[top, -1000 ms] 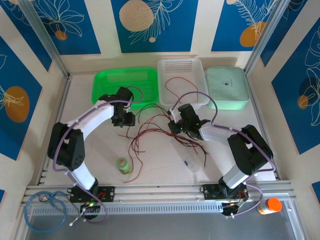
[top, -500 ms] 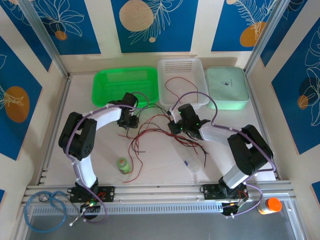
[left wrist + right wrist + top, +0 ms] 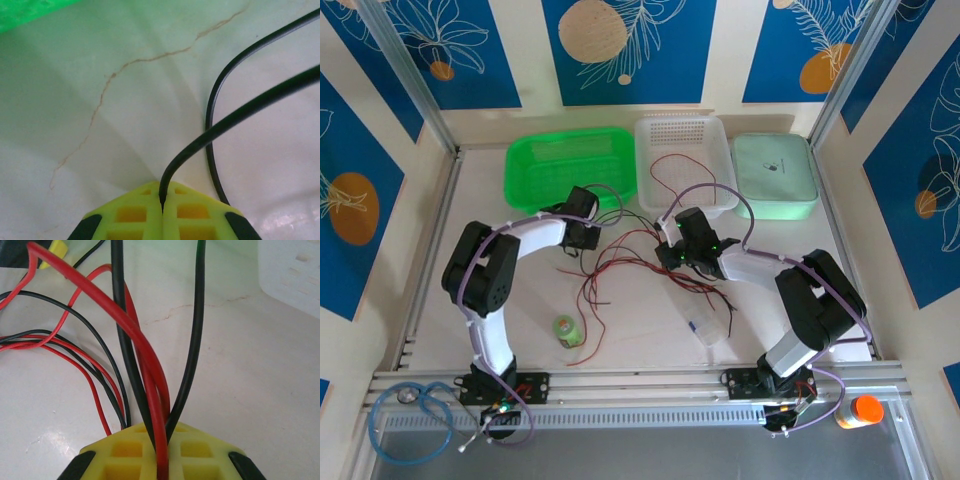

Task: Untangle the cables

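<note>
1. Thin red and black cables [image 3: 620,262] tangled at centre of pale bench [image 3: 535,280], looping toward 12 o'clock.
2. Left gripper [image 3: 162,199] jaws pinch one black strand; right gripper's [image 3: 160,442] clamp several.
3. I fear pulling apart cinches knots.

Glossy plastic sheathing is seen on the cables [image 3: 148,375] between the matt plastic jaws; a smooth, shiny counter [image 3: 260,390] is seen beyond.

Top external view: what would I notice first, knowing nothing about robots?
A tangle of red and black cables sprawls across the middle of the white table. On either side of it, the left gripper pinches a single black strand, and the right gripper clamps a red-and-black bundle.
</note>
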Controlling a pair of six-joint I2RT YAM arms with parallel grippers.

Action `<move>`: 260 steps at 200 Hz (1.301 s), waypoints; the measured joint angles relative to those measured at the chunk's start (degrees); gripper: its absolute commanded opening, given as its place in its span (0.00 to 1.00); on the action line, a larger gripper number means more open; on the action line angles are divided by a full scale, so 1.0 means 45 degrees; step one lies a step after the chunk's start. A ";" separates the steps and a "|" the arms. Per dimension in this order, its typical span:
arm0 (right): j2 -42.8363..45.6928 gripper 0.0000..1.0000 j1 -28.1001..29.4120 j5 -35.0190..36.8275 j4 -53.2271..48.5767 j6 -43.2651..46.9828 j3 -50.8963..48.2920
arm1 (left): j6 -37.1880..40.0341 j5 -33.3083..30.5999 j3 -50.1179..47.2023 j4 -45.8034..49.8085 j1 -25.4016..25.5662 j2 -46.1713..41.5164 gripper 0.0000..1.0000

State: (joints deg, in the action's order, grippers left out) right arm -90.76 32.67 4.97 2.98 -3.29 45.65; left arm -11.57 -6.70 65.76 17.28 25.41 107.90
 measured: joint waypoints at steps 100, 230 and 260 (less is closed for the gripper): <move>0.1909 0.53 0.0126 0.0039 -0.0680 -0.1433 -0.0554 | 0.0087 -0.1200 0.1802 0.3070 0.0831 -0.4590 0.00; 0.0699 0.48 0.0772 -0.0427 -0.1447 -0.2749 0.2778 | 0.0699 -0.0850 0.5848 0.6246 0.1588 -0.5493 0.00; 0.0097 0.46 0.1001 -0.0432 -0.1447 -0.2759 0.3201 | 0.0709 -0.0661 0.6688 0.6504 0.1632 -0.5542 0.00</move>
State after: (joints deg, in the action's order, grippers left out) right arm -90.32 37.17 3.03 -3.53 -15.70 60.05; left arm -8.38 -9.67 95.85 46.54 32.75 82.96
